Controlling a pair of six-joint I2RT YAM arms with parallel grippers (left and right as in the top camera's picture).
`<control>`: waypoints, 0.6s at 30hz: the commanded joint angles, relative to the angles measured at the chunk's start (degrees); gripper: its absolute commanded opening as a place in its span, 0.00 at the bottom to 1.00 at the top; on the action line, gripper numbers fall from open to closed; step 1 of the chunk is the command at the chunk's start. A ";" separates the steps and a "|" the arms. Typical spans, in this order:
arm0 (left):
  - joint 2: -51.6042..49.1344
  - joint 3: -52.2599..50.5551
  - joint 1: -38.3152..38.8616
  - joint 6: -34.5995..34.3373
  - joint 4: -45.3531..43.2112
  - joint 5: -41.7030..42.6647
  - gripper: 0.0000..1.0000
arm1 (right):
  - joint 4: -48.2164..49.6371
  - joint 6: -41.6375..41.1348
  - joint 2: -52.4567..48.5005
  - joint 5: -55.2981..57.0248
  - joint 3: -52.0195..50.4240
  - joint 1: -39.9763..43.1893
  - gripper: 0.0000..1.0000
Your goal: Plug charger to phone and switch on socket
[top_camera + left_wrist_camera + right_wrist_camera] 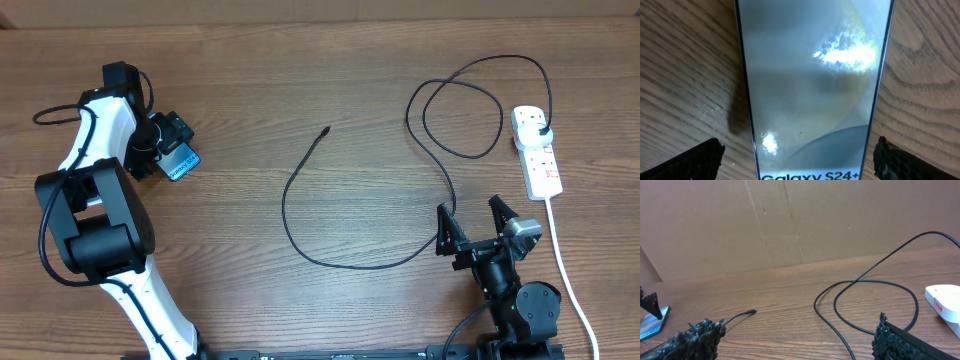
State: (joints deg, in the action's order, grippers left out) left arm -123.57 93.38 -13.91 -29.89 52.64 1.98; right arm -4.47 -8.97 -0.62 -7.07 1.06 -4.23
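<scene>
The phone (182,164) lies on the table at the far left, its blue screen up. My left gripper (168,146) hangs over it, open, one finger on each side of the phone (810,100) without touching it. The charger cable (300,190) curves across the middle; its connector tip (326,130) lies free on the wood, and its white plug (541,131) sits in the white socket strip (537,152) at the far right. My right gripper (478,222) is open and empty, near the front, beside a bend of the cable (840,325). The tip shows in the right wrist view (751,312).
The socket's white cord (562,260) runs down the right side past my right arm. A cardboard wall (790,220) stands along the table's back edge. A corner of the strip (945,300) shows in the right wrist view.
</scene>
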 commanded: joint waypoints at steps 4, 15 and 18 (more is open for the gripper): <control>-1.77 1.16 0.04 0.11 -1.22 0.61 1.00 | 0.28 0.28 0.46 0.55 -0.61 -0.31 1.00; -1.77 1.16 0.04 0.09 -2.62 0.61 0.99 | 0.26 0.28 0.46 0.55 -0.61 -0.31 1.00; -1.79 1.16 0.04 0.09 -2.99 0.63 1.00 | 0.26 0.28 0.46 0.55 -0.61 -0.31 1.00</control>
State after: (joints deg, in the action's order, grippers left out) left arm -124.20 93.38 -13.91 -29.89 49.91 1.98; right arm -4.49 -8.97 -0.62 -7.07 1.06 -4.21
